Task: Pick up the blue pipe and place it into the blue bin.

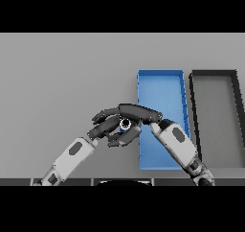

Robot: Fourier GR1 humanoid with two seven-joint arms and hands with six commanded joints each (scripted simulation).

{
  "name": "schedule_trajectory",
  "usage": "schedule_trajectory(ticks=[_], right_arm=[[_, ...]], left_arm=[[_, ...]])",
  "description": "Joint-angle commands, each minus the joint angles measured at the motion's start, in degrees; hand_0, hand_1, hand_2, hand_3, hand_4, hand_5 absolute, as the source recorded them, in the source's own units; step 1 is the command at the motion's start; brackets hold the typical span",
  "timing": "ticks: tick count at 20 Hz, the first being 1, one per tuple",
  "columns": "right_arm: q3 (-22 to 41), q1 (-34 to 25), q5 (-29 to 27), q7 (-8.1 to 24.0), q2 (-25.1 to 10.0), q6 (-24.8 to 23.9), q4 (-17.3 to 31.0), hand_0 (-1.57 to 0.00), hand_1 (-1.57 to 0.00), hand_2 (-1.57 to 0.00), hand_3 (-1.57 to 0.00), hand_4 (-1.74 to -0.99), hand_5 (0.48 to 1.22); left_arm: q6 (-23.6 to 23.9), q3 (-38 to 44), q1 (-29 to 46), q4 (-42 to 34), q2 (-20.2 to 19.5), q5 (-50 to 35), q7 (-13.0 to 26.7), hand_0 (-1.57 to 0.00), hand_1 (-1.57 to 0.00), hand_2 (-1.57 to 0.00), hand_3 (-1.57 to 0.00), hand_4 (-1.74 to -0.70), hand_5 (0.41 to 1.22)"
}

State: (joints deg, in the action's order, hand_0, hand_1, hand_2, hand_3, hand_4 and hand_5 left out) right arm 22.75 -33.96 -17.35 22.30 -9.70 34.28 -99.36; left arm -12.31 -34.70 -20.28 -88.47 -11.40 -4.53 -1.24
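the white and grey right arm comes up from the lower edge, crossing the blue rectangular bin's [160,82] near end. its dark right hand [139,113] reaches just past the bin's left wall, fingers curled over the small blue pipe [125,124], whose round dark end faces the camera. the left hand [106,124] sits directly left of the pipe, fingers bent close against it; i cannot tell whether it grips. the visible bin floor is bare. right of the bin, nearly touching, stands a black rectangular bin [215,75] with a grey floor. left of the blue bin the grey counter [57,82] lies open.
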Motion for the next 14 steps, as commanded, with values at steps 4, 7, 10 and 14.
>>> schedule_trajectory(ticks=[4, 7, 10, 14], right_arm=[[1.09, 0.40, -3.19, 1.09, 1.27, 0.26, 0.92, -1.12, -1.13, -1.13, -0.98, -1.513, 0.650], [0.95, 1.32, -2.50, 0.03, 1.85, -1.02, -0.26, -1.34, -1.35, -1.35, -1.27, -1.464, 0.891], [0.76, 1.57, 1.98, -2.19, 3.09, 0.08, -0.57, -1.45, -1.46, -1.46, -1.42, -1.459, 1.052], [0.01, 3.57, 2.67, -1.63, 5.14, 1.74, -1.47, -1.52, -1.52, -1.52, -1.51, -1.473, 1.152]], left_arm=[[0.16, 0.94, 2.27, -2.31, 0.85, -2.75, -3.19, -1.14, -1.12, -1.11, -0.57, -1.67, 1.198], [-0.65, 2.03, 2.81, -1.99, 1.74, -5.85, -4.69, -1.35, -1.34, -1.33, -0.53, -1.71, 1.209], [1.14, 0.93, 1.98, -1.66, 1.38, -4.10, -5.55, -1.46, -1.45, -1.45, -0.59, -1.72, 1.215], [1.47, 0.22, 0.63, -0.72, -0.30, -4.23, -6.66, -1.50, -1.36, -1.52, -0.51, -1.73, 1.219]])
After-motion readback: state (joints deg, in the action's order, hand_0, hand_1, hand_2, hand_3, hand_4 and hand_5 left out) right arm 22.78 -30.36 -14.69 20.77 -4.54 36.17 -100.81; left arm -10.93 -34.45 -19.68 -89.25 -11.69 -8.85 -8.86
